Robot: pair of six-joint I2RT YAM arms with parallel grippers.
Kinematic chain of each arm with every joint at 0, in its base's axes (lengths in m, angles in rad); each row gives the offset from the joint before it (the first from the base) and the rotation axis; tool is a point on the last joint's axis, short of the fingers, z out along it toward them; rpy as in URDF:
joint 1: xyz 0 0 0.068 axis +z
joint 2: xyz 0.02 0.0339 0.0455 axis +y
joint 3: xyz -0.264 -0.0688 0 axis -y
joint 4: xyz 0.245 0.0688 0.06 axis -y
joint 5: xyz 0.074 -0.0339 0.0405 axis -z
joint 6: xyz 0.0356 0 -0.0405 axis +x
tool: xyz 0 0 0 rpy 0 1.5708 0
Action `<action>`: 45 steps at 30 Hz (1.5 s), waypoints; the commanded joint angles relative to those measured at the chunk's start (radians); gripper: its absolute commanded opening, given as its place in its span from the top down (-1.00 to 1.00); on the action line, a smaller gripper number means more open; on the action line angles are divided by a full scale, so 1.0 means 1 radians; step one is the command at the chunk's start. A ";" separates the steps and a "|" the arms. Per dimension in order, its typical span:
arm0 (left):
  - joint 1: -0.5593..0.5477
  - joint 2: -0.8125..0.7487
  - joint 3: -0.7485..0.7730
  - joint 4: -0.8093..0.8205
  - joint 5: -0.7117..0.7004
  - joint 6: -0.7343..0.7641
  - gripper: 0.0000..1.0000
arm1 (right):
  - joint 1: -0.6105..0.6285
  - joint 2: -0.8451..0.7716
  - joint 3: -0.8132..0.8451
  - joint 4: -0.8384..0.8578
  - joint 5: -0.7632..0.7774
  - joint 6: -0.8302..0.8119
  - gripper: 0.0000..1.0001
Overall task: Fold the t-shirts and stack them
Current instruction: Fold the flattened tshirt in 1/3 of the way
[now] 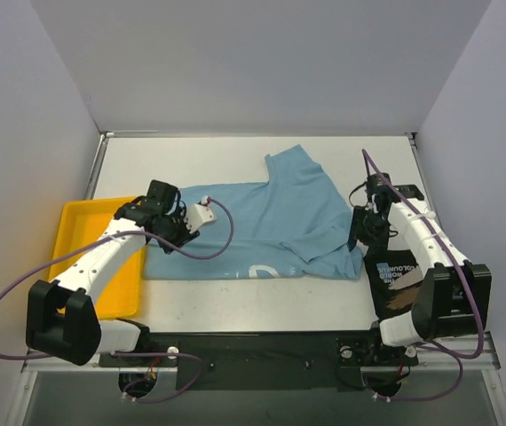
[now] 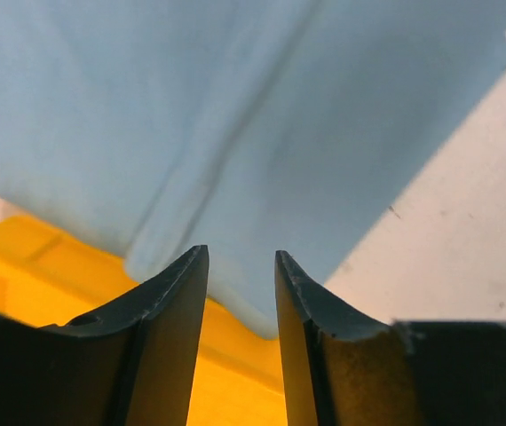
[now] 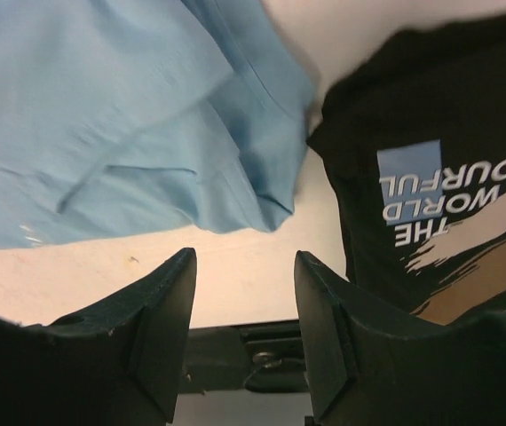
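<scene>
On the white table point(image 1: 235, 306), the large light blue cloth t-shirt point(image 1: 271, 222) is spread, the black printed t-shirt point(image 1: 393, 277) just right of it; its edges are best pinched squarely by the left end effector point(image 2: 241, 255) and right end effector point(image 3: 244, 253), both parted, empty.

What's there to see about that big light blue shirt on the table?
The light blue t-shirt is soft, wrinkled cloth, lying partly folded on the white table, one sleeve pointing to the far side. White print shows along its near edge. Its left edge reaches the yellow tray, where the open left gripper sits at its corner. Its near right corner lies beside the black shirt.
</scene>
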 commanded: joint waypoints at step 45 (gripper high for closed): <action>0.015 -0.061 -0.240 -0.294 -0.044 0.336 1.00 | -0.183 0.037 -0.235 -0.312 -0.042 0.080 1.00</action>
